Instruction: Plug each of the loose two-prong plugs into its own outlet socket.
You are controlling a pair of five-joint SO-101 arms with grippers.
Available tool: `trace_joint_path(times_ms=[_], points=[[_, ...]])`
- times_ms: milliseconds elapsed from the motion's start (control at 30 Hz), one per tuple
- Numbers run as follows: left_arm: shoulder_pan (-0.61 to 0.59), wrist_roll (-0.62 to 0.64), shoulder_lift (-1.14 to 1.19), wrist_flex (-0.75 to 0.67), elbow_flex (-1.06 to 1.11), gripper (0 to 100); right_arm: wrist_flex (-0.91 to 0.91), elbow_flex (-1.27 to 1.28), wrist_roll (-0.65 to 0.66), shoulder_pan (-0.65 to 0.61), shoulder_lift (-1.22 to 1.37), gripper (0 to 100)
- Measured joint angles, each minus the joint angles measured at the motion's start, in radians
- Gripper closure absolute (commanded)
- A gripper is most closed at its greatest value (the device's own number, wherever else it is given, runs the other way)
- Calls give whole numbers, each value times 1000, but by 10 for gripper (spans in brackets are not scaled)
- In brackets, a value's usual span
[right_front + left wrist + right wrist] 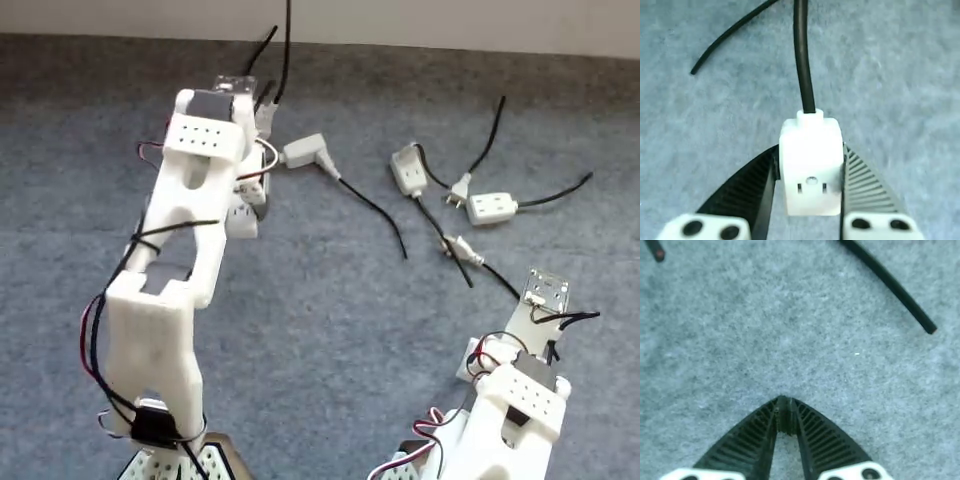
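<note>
My left end effector (810,148) pinched a socket (810,167); my right end effector (785,409) sat pressed together, empty. Next, I reckoned, it should fetch a plug (459,190).

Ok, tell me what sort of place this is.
Probably a robotics test bench: two white arms stand at a table covered in grey carpet-like cloth, with outlet sockets and plugs on short cut-off cords scattered as practice pieces.
</note>
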Motion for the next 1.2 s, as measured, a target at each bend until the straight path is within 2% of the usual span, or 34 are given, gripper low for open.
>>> trace_joint_path(times_ms=[167,300,467,600,667,733,867,1100,1200], points=[[101,-89,-238,2,310,975,0,0,0,0,0,990],[192,-127,-262,-12,534,976,0,0,0,0,0,990],[207,-129,-264,-164,756,976,0,3,0,0,0,990],[272,-241,-264,-281,890,972,0,5,0,0,0,990],[310,-321,-264,-310,922,964,0,5,0,0,0,988],[327,-390,-264,-322,924,916,0,5,0,0,0,988],[316,-491,-264,-327,924,832,0,5,0,0,0,988],[157,-534,-264,-328,847,825,0,5,0,0,0,987],[114,-589,-264,-328,842,825,0,5,0,0,0,987]])
